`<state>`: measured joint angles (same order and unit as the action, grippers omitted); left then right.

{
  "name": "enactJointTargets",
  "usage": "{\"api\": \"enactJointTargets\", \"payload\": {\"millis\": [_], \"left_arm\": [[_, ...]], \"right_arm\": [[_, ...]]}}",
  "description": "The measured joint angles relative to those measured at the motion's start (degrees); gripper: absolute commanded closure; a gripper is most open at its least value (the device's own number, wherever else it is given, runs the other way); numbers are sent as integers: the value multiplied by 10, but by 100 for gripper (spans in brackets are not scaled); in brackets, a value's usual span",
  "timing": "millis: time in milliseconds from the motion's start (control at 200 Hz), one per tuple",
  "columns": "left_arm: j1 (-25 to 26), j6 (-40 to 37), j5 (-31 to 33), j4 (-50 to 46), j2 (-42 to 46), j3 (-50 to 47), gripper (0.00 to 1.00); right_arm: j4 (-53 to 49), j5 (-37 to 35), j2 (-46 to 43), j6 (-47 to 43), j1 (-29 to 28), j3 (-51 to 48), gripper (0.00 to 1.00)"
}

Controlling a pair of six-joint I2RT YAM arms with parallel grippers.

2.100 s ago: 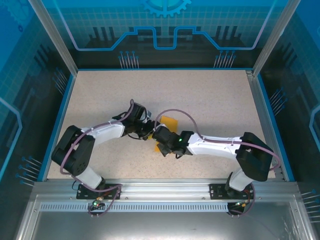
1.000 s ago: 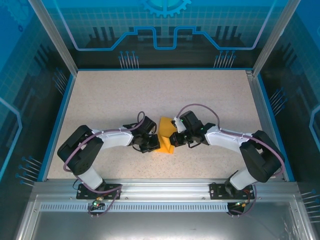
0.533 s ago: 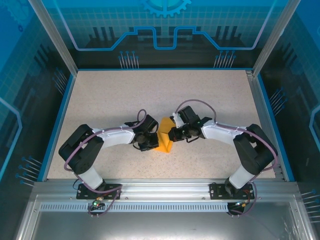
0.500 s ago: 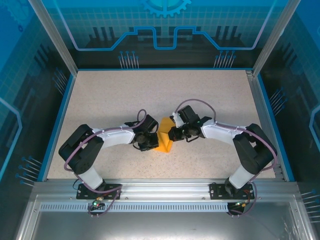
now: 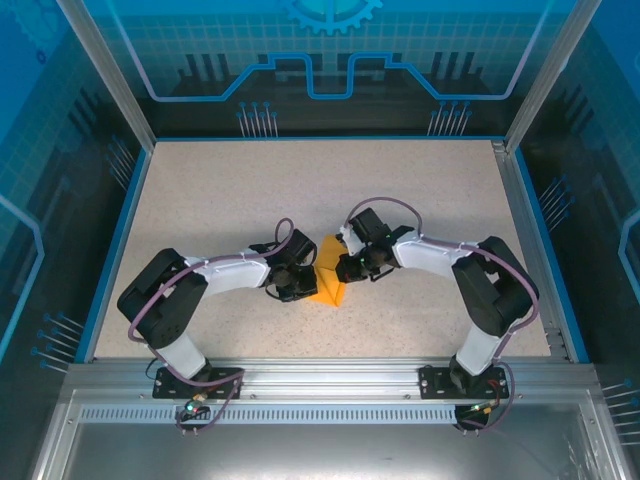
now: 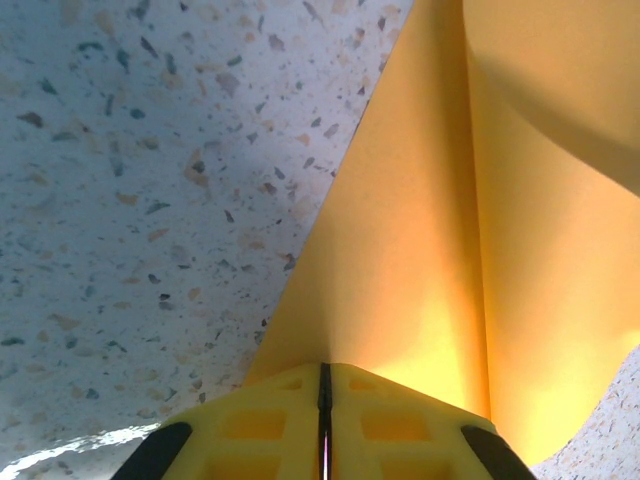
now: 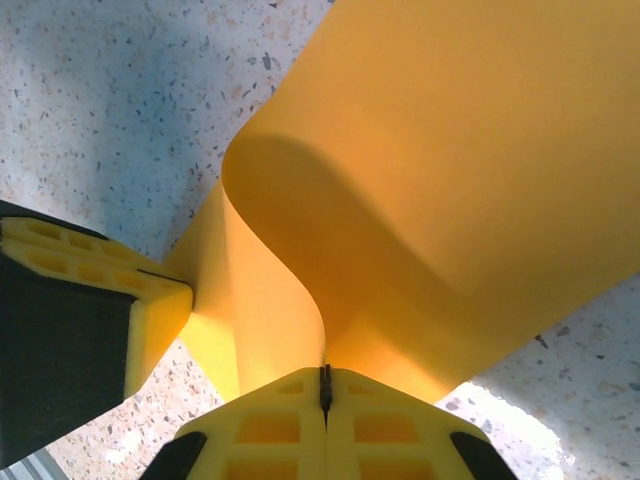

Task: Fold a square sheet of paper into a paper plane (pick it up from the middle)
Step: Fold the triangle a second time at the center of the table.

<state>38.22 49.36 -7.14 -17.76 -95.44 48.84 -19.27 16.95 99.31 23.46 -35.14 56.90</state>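
A: Where's the square sheet of paper (image 5: 329, 288)?
B: Middle of the bench (image 5: 420, 190), partly folded and bowed, between the arms.
A: Tools?
B: left tool (image 6: 323, 400) slightly open at its edge, right tool (image 7: 324, 392) clamped together on its edge.

— Where is the paper (image 5: 330, 290)?
— On the table (image 5: 200, 200), near the middle, between the two grippers.
— Which side is which?
— The left gripper (image 5: 305, 286) touches its left edge. The right gripper (image 5: 345, 270) touches its right edge.
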Motion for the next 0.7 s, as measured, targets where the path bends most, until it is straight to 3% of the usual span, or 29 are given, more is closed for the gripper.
{"api": "enactJointTargets", "payload": {"millis": [700], "left_arm": [[0,-2,-1,0,-2,1,88]], "right_arm": [[-69,-52,33,-17,-1,56,99]]}}
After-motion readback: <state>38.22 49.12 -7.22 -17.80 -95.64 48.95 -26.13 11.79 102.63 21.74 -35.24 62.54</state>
